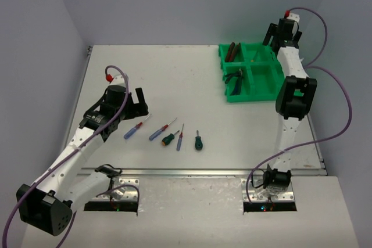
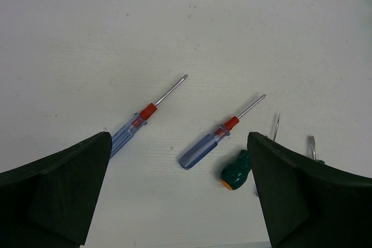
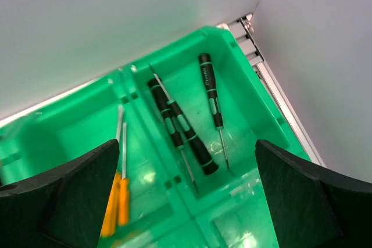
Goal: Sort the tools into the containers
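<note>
Five loose screwdrivers (image 1: 169, 138) lie in a ragged row on the table (image 1: 174, 79), near-middle. From my left: first blue-handled driver (image 2: 135, 125) and second blue-handled driver (image 2: 204, 143), both with red collars and tips pointing away. A stubby green driver (image 2: 235, 170) sits just beside the second one's handle. Two more follow, but the left wrist view shows only their thin shafts.

My left gripper (image 2: 177, 140) hangs over the two blue ones, fingers (image 2: 58, 193) wide apart, holding nothing. The first blue handle runs under the left finger's edge. The second lies between the fingers, and I can't tell any contact.

Well apart, at the table's far right, is the green tray (image 1: 250, 98). Red-black pliers (image 1: 232, 51) are in its far-left compartment, blue-handled pliers (image 1: 235, 79) in the near-left one. Three black screwdrivers (image 3: 186, 135) lie in a corner compartment by the table's edge rail, with orange screwdrivers (image 3: 123, 204) in the one beside it. My right gripper (image 3: 187, 143) hovers above that corner, fingers spread, empty.
</note>
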`<state>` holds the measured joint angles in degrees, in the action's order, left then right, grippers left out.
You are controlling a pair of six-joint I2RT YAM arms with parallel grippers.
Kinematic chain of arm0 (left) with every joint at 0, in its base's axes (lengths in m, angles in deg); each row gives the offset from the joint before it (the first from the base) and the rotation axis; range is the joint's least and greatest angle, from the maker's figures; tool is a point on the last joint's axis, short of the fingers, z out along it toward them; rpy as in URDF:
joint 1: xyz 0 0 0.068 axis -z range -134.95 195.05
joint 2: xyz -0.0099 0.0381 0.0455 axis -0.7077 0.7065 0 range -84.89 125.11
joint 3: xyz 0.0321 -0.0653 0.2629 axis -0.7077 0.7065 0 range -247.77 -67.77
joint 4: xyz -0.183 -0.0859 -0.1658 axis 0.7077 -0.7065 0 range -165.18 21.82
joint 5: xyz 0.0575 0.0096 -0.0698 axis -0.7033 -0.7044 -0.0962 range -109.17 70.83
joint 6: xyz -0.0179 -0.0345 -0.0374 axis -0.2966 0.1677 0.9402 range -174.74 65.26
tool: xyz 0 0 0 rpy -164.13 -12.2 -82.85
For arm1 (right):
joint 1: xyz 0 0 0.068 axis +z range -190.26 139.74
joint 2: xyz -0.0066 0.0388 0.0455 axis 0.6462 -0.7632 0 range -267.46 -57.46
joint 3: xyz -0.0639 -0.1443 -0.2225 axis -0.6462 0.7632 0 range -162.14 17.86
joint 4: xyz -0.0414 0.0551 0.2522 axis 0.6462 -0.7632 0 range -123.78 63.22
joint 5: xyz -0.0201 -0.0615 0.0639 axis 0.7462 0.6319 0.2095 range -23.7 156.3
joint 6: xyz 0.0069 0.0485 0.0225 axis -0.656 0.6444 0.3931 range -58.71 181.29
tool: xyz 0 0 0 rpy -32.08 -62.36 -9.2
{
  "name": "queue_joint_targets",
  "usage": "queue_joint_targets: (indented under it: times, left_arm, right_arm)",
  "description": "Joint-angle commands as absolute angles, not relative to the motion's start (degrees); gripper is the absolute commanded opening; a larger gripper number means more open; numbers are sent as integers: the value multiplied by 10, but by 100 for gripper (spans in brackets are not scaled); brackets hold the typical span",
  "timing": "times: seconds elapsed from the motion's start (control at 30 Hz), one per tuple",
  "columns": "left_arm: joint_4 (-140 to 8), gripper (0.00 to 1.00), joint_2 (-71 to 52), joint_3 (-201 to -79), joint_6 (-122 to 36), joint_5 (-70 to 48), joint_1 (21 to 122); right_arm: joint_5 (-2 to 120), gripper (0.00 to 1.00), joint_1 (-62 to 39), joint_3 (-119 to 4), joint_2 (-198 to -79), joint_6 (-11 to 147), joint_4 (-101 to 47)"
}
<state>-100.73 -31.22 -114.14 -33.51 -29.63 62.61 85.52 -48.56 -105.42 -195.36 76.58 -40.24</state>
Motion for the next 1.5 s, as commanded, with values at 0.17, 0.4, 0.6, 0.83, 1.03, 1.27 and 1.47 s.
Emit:
queue_joint_targets:
  times: [0.17, 0.4, 0.6, 0.83, 1.03, 1.27, 1.47]
  left_arm:
    - [-988, 100, -330, -1141, -338, -315, 629]
    - [-1013, 100, -339, -1150, -310, -399, 628]
    - [-1010, 100, -339, -1150, -313, -388, 628]
    - [-1003, 100, -342, -1146, -318, -368, 628]
    - [-1002, 100, -343, -1145, -319, -362, 628]
    - [-1000, 100, -340, -1144, -323, -350, 628]
    - [-998, 100, -339, -1143, -325, -345, 629]
  right_arm:
    - [834, 99, -383, -1013, -1786, 774, -498]
    - [904, 99, -200, -782, -1598, 814, -585]
    - [834, 98, -30, -591, -1519, 901, -589]
    - [788, 80, 47, -545, -1580, 950, -666]
    - [730, 67, 72, -465, -1585, 974, -600]
    - [675, 62, 78, -420, -1627, 986, -539]
    - [676, 16, 79, -415, -1648, 984, -528]
